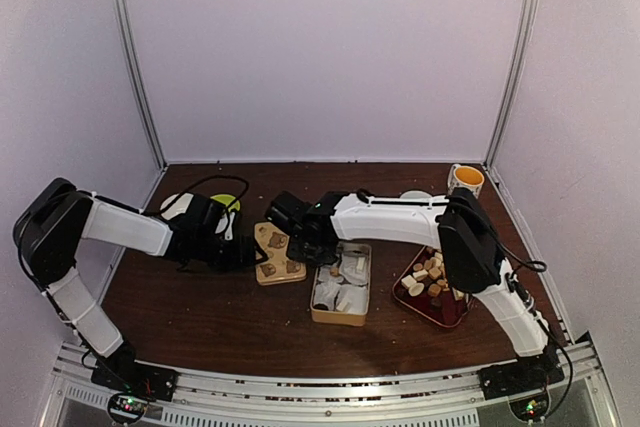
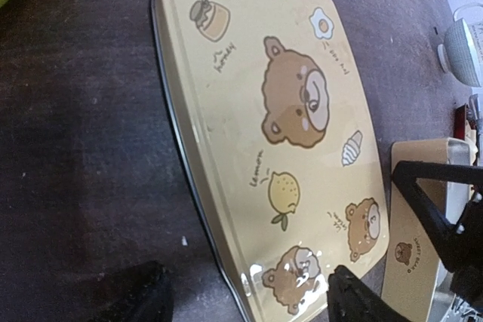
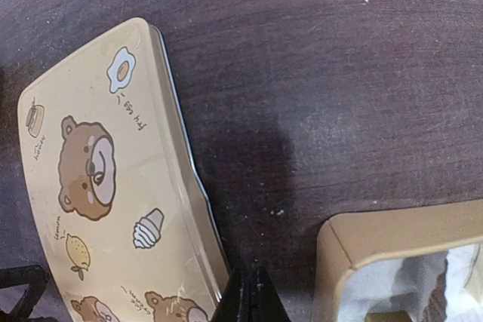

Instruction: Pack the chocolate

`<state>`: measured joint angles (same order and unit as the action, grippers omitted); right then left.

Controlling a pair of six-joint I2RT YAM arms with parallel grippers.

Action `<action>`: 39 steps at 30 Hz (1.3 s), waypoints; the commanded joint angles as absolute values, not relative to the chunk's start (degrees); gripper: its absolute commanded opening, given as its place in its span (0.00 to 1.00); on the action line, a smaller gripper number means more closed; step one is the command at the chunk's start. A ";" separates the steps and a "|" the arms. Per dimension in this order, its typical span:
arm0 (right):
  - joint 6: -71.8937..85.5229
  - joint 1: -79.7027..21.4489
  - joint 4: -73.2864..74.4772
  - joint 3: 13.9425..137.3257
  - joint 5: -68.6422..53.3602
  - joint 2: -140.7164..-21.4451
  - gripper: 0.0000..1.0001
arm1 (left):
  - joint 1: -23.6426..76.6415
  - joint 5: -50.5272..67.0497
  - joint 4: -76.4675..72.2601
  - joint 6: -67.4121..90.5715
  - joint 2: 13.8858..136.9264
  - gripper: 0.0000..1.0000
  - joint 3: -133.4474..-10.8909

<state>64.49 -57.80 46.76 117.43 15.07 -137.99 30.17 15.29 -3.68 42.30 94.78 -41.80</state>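
The chocolate point(image 1: 428, 275) sits heaped in a red dish point(image 1: 425, 312) on the right side of the table, white, tan and dark pieces together, and from where I stand neither gripper is anywhere near it. Just left of the dish lies the open box point(image 1: 338, 320), white liners in it, its long side running from the near edge toward the back wall. Left of that again, just beside it, is the bear lid point(image 1: 272, 259), flat on the table and lying much the same way. Both arms are busy at that lid. The right gripper point(image 3: 249, 299) has its fingers pinched together at the lid's box-side edge; whether it has the rim between them I cannot tell. The left gripper point(image 2: 253, 295) is spread wide over the lid's opposite end, one finger out over bare wood, holding nothing. So the chocolate lies to the right of both grippers, well apart, with the whole box between. I judge the right arm the nearer one: its base is on that side and its forearm already passes above the dish, so it would only need to swing back across the box.
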 commanded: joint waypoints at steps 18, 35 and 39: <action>60.69 -57.36 24.28 106.22 -6.21 -133.75 0.00 | 31.03 21.89 -8.29 43.24 98.00 0.69 -41.97; 62.55 -65.84 17.04 84.13 -3.19 -119.74 0.00 | 37.95 18.65 -1.40 48.55 76.99 0.69 -25.87; 62.51 -66.93 16.44 79.36 -1.38 -115.95 0.00 | 38.50 16.27 1.94 50.45 68.27 0.71 -21.45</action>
<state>61.95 -66.22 19.97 82.52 -3.01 -120.05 38.20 17.98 -1.26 47.59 74.83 -24.29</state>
